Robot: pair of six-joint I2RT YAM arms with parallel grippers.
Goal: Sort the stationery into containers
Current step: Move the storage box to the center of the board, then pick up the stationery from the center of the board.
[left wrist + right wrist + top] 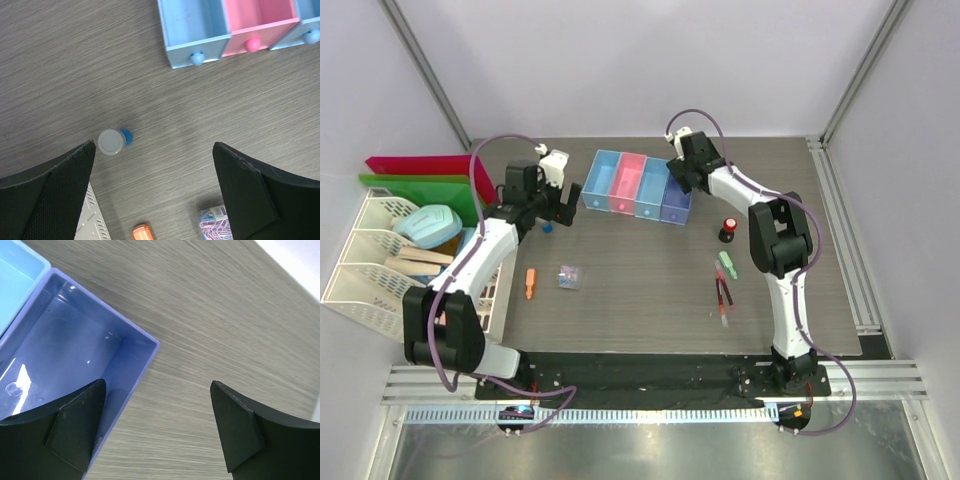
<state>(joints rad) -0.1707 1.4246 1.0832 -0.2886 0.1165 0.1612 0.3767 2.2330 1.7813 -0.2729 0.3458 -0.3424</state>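
at left, left gripper point(154, 150) spread wide, empty, hovered beside blue-capped bottle point(114, 141): likely pickup step. next move needed centring, descent, clamp. right gripper point(157, 385) released, empty, over purple box point(65, 340).

Boxes row point(623, 207) rear centre; marker point(529, 284), clip packet point(569, 277) front-left; pens point(722, 297), eraser point(727, 266) front-right; mesh trays point(355, 272) far left

Purple box point(70, 360): glossy translucent plastic.
Table point(55, 60): matt grey wood grain.
Left fingers point(45, 197): matt black, plastic I think.
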